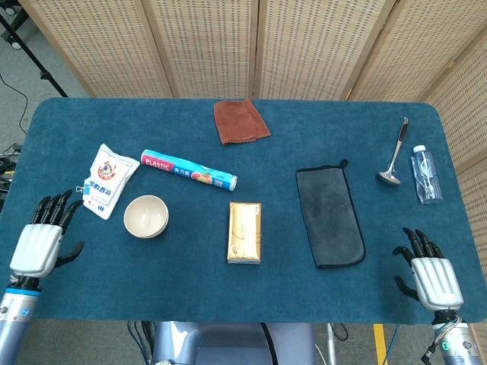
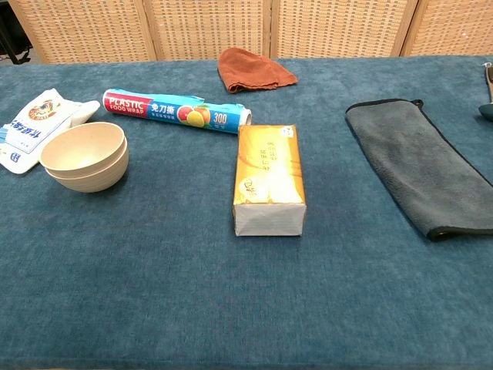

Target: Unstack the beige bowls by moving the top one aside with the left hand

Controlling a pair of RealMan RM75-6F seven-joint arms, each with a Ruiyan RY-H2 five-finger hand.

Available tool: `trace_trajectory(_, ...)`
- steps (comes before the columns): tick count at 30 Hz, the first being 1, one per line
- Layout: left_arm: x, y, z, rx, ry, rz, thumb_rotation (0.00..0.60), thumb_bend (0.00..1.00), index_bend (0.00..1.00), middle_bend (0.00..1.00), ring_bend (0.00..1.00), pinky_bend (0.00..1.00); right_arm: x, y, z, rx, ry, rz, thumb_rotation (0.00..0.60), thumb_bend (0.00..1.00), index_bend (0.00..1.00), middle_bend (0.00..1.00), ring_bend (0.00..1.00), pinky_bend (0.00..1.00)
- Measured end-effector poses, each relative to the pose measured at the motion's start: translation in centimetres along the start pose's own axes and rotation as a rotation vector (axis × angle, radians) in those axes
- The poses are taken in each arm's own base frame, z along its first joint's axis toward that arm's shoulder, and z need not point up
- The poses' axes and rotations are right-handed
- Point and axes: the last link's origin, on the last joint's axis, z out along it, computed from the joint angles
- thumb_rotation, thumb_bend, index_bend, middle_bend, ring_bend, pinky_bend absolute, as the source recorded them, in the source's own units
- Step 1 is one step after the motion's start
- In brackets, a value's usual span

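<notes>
Two beige bowls (image 1: 146, 216) sit nested on the blue table, left of centre; in the chest view the stack (image 2: 85, 156) shows one rim above the other. My left hand (image 1: 42, 236) is moving in the air near the table's left front edge, fingers spread, holding nothing, a short way left of the bowls. Over at the right front edge my right hand (image 1: 428, 271) is held up open and empty as well. Neither hand appears in the chest view.
A white snack bag (image 1: 108, 180) lies just behind-left of the bowls and a plastic wrap roll (image 1: 189, 169) behind them. A yellow tissue box (image 1: 244, 231) sits to their right. Further off are a dark grey cloth (image 1: 329, 216), brown cloth (image 1: 240, 120), ladle (image 1: 393, 156) and water bottle (image 1: 425, 173).
</notes>
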Motion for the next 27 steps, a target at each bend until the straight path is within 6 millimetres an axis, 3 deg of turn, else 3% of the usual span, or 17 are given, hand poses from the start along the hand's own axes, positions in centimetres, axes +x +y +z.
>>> trace_trajectory(9, -2.1, 2.4, 2.3, -0.031, -0.052, -0.035, 0.6, 0.3, 0.19, 0.0, 0.0, 0.0, 0.2, 0.1, 0.0, -0.003, 0.006, 0.006, 0.6, 0.31, 0.34, 0.07, 0.02, 0.17)
trace_trajectory(27, -4.5, 5.4, 4.4, -0.046, -0.131, -0.083, 0.6, 0.3, 0.2, 0.0, 0.0, 0.0, 0.3, 0.2, 0.0, -0.004, 0.008, 0.007, 0.6, 0.31, 0.34, 0.06, 0.02, 0.17)
